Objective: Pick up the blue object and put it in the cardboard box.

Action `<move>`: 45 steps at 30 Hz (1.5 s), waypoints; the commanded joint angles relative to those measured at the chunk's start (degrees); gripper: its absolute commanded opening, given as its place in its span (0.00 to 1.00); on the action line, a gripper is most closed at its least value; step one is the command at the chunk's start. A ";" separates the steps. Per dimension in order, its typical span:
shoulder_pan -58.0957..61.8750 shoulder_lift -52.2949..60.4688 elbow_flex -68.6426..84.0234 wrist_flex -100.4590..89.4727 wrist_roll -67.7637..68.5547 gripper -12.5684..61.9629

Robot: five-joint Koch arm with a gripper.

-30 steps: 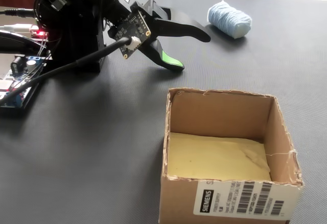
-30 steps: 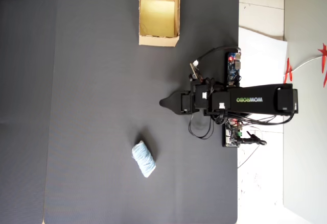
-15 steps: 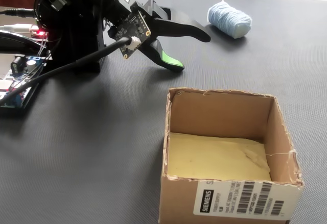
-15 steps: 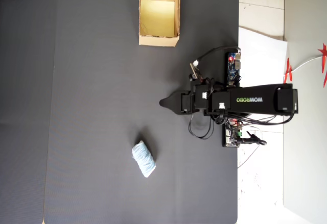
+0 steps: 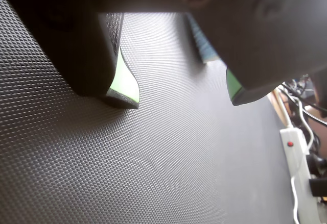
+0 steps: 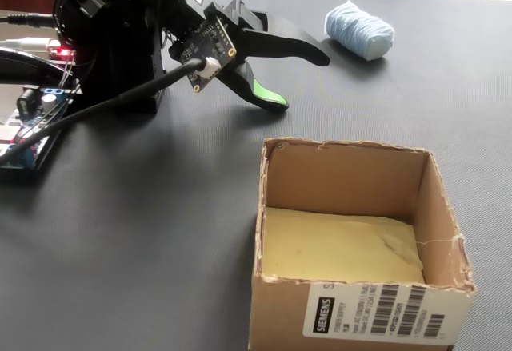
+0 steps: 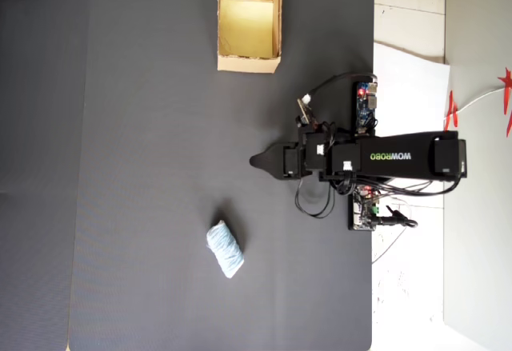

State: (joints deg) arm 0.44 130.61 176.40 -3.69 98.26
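Overhead view: the black arm's hand (image 7: 256,161) sits low over the dark textured worktop (image 7: 144,167), its two green-padded prongs spread apart with nothing between them, as the wrist view shows. The small pale blue ribbed yarn-like bundle (image 7: 226,249) lies on the mat, well apart from the hand. The tan rectangular cardboard box (image 7: 249,64) with its yellowish floor stands open at the mat's edge.
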 commanded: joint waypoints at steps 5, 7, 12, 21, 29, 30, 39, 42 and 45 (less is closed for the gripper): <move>-0.44 5.10 2.29 6.33 0.18 0.62; -0.44 5.01 2.29 6.33 0.18 0.62; -0.44 5.01 2.29 6.33 0.18 0.62; -0.44 5.01 2.29 6.33 0.18 0.62; -0.62 5.10 2.29 6.33 0.18 0.62; -0.70 5.10 2.29 6.33 0.18 0.62; -9.23 5.10 2.29 4.57 0.18 0.62; -15.73 5.10 2.29 1.93 0.18 0.62; -19.86 5.10 2.29 0.97 0.18 0.62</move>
State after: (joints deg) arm -17.14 130.61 176.48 -3.60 98.17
